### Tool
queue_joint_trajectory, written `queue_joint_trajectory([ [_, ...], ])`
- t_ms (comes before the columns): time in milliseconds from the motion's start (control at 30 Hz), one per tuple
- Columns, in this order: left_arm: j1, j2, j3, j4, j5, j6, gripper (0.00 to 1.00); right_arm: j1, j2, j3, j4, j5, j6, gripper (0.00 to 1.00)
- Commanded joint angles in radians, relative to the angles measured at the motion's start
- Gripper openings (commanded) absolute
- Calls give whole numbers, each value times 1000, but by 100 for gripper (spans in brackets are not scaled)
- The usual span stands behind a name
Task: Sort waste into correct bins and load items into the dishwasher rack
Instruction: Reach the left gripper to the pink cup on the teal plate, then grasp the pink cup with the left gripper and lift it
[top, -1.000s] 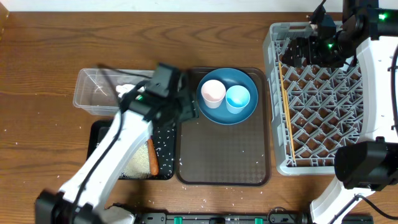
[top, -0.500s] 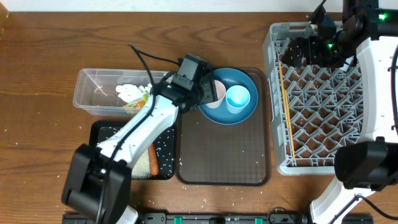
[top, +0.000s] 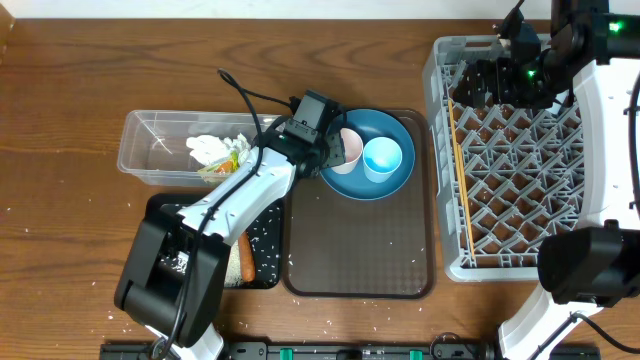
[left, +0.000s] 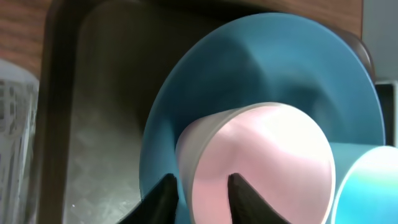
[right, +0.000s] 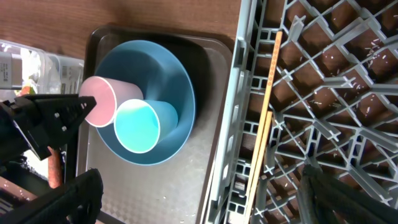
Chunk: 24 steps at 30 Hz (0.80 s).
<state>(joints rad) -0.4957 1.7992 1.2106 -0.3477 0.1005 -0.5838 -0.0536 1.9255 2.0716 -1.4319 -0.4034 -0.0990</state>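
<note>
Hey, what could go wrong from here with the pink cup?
The left end effector straddles only the rim of the small pink plastic cup, so the cup may tilt or slip when lifted. The small light-blue cup sits right beside it on the round blue plate and could get knocked over.

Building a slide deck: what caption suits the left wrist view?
Left pincer straddles the rim of the pink cup on the blue plate, light-blue cup alongside.

A wooden table (top: 80, 80) with left-to-right grain fills the scene. On its middle lies 1 brown tray (top: 360, 250), rectangular with rounded corners, a low raised rim and a finely textured floor, its long sides running front to back.
</note>
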Motion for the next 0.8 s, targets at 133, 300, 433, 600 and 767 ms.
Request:
queue_joint_trajectory([
  [133, -18, 8, 22, -8, -47, -2, 19, 8, -10, 0, -1, 0, -11, 99],
  [300, -37, 8, 22, -10, -111, -2, 6, 8, -10, 0, -1, 0, -11, 99],
  [433, -40, 7, 22, -8, -147, -2, 6, 8, -10, 0, -1, 0, -11, 99],
  [600, -38, -7, 33, -2, -158, -1, 6, 9, -10, 0, -1, 0, -11, 99],
  [767, -38, -93, 80, -20, -157, -1, 6, 6, -10, 0, -1, 0, -11, 99],
])
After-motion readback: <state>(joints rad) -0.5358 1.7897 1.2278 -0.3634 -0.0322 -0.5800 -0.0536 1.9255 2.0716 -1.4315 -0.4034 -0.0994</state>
